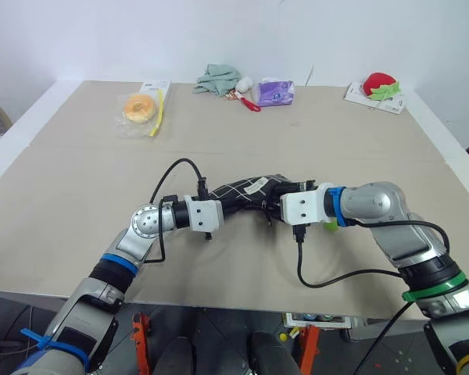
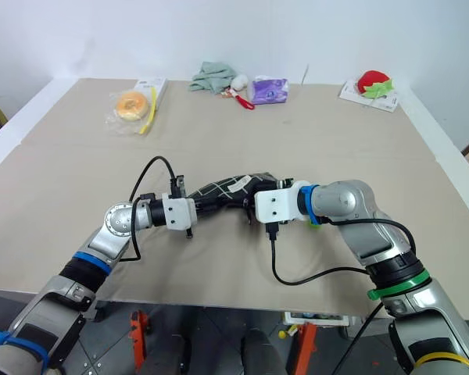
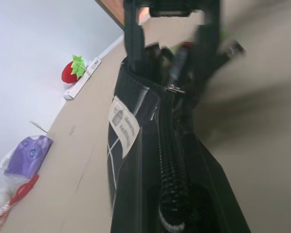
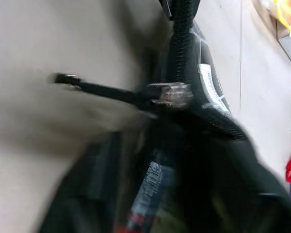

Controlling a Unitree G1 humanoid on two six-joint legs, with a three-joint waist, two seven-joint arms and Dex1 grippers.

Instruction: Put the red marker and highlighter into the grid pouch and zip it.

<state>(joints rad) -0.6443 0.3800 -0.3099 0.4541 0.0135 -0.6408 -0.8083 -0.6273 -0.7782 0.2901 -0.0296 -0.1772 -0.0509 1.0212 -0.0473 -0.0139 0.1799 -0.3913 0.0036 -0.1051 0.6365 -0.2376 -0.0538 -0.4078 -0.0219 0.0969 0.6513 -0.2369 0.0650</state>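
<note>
The grid pouch (image 1: 246, 190), black with white lines and a small white label, hangs above the table's middle between both grippers. My left gripper (image 1: 223, 208) is shut on its left end. My right gripper (image 3: 169, 29) is at the pouch's other end, its two black fingers (image 3: 133, 34) spread to either side of the mouth. The zipper slider (image 4: 169, 94) sits near that end, its black pull cord (image 4: 97, 89) hanging free. Inside the open mouth lies the red marker (image 4: 148, 191). A blurred greenish shape beside it looks like the highlighter (image 4: 177, 213).
Along the table's far edge lie a bagged doughnut (image 1: 138, 108), a green cloth (image 1: 217, 78), a purple packet (image 1: 275, 92) and a red strawberry plush (image 1: 381, 84). A small light-green bit (image 1: 329, 226) shows under my right wrist. The table's front edge is close below both arms.
</note>
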